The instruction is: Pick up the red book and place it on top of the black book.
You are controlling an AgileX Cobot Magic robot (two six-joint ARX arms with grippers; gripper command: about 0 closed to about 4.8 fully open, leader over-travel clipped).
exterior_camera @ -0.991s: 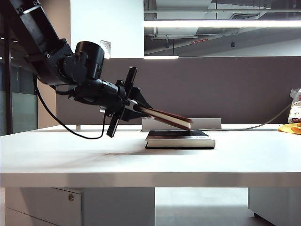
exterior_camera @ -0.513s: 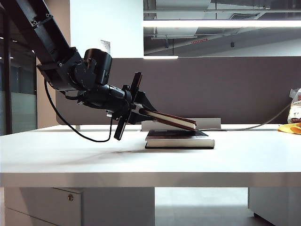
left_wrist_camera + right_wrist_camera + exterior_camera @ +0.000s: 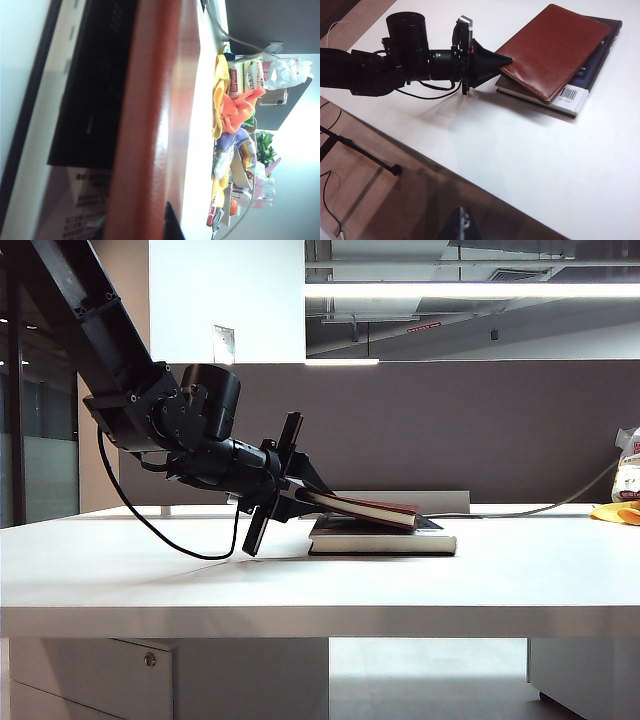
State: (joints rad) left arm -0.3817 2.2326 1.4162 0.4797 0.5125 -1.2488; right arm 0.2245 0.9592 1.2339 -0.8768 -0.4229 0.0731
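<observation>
Exterior view: left gripper (image 3: 300, 497) reaches in from the left, black and angular, jaws pinching the near long edge of the red book (image 3: 365, 508). The book is tilted: held end raised, far end down on the black book (image 3: 383, 537). Black book lies flat on the white table (image 3: 320, 580), thick pale page block between dark covers. Red book's cream page edge shows under its dark red cover. Right gripper not visible here.

Left wrist view: red book (image 3: 152, 120) fills the middle, smooth leather-like cover with a soft sheen and a rounded edge. Beside it the black book (image 3: 95, 100), matte black cover with small pale print at one end. Across the table, a heap of yellow and orange cloth (image 3: 227, 102) and a crinkled clear plastic packet (image 3: 262, 72).

Right wrist view: seen from above, left gripper (image 3: 495, 62) clamps the red book (image 3: 552, 50) at a corner of its long edge. Rounded corners, grained red-brown surface. It overlaps the black book (image 3: 580, 90) at a slight skew; a white barcode label sticks out past it. Right gripper (image 3: 462, 225) shows only as a dark tip at the frame edge, over the floor off the table; can't tell how its jaws stand.
</observation>
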